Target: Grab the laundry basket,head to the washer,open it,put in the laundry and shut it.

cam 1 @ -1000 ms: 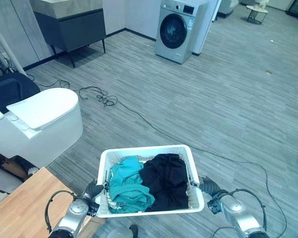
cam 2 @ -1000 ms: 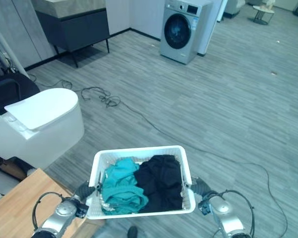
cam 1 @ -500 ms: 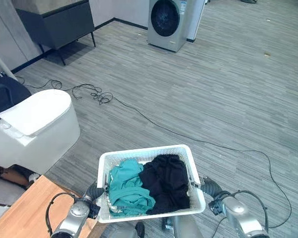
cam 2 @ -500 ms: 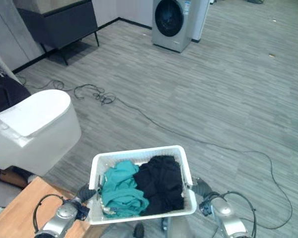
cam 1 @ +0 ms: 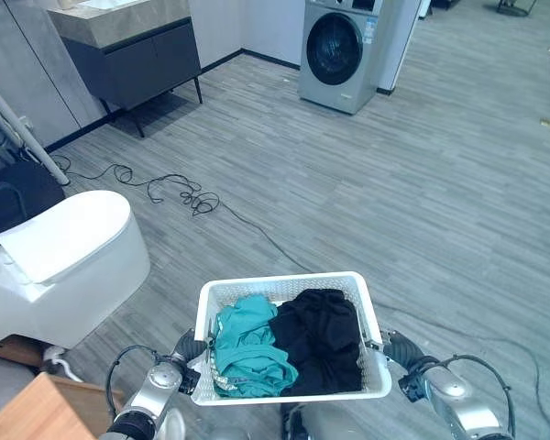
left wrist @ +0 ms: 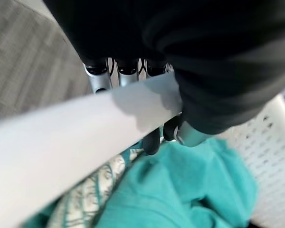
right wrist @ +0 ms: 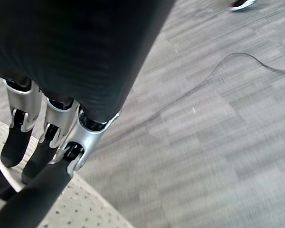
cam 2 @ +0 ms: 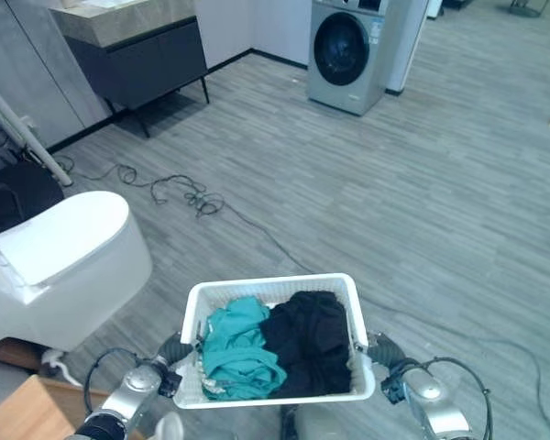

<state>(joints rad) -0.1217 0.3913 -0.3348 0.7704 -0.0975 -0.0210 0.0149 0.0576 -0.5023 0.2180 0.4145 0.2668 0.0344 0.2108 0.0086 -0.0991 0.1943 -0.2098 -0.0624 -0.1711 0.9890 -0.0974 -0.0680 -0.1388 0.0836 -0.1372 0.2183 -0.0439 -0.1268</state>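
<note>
Basket of white perforated plastic (cam 1: 370, 321), rectangular, sits low in the centre of the head views, carried above the grey wood-grain floor (cam 1: 458, 211) between the two hands. Inside it, a teal garment (cam 1: 247, 353) fills the left half and a black garment (cam 1: 325, 339) the right half, the two touching in the middle. The left hand (cam 1: 185, 350) is at the basket's left side; its wrist view shows the fingers (left wrist: 99, 78) on the outside of the white rim and the thumb (left wrist: 173, 132) hooked over it on the inside, above the teal cloth, so the hand is clamped on the rim. The right hand (cam 1: 396, 348) is at the basket's right side, with its dark-tipped fingers (right wrist: 19, 137) curled down against the perforated wall. The silver front-loading washing machine (cam 1: 337, 50) stands at the top of the frame, well apart from the basket, its round dark door closed. A white toilet (cam 1: 60, 252) is at the left, a dark vanity cabinet (cam 1: 137, 60) at the upper left.
</note>
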